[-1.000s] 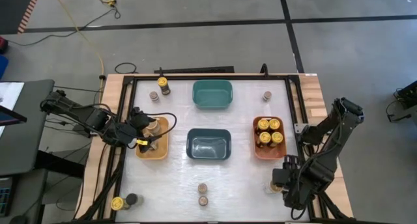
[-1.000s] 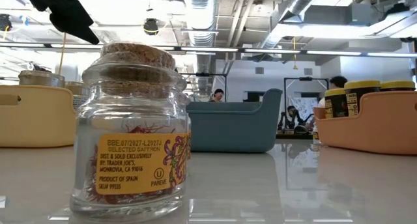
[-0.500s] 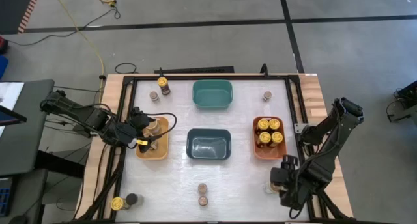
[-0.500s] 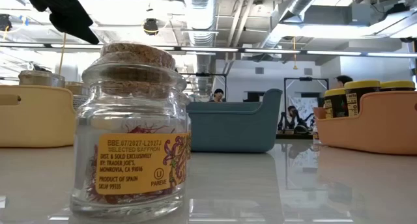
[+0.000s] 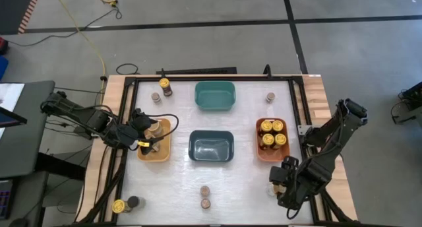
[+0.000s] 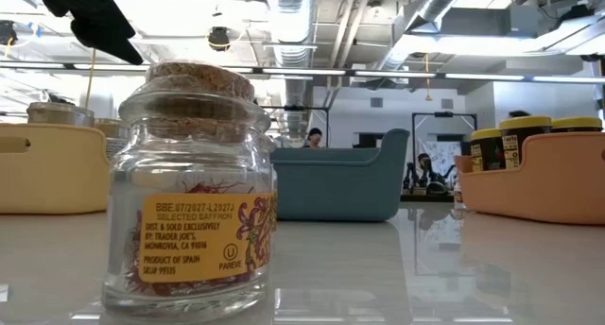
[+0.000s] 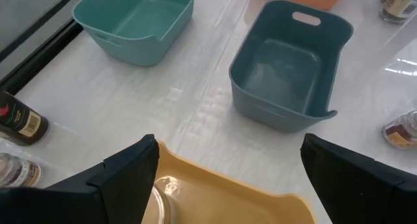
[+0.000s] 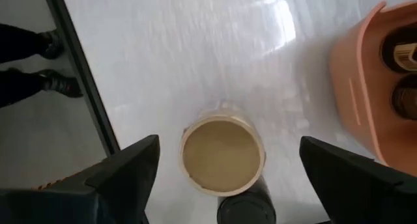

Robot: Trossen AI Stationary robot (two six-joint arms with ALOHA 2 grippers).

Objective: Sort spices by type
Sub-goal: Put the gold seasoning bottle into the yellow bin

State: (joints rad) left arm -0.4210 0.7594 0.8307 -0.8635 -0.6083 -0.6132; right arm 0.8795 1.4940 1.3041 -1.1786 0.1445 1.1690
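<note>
My right claw [image 8: 221,185] hangs spread over the tan-topped jar [image 8: 223,155] near the surface's front right corner. Descending off-centre, a finger could tip it.

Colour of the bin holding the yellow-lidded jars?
Orange bin, clearest in the high view.

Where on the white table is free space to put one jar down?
Bare patches: between the teal plastic bin and the orange plastic bin; between the dark-blue plastic bin and the two small brown-topped jars. Crowded: the orange bin, and near the right gripper.
</note>
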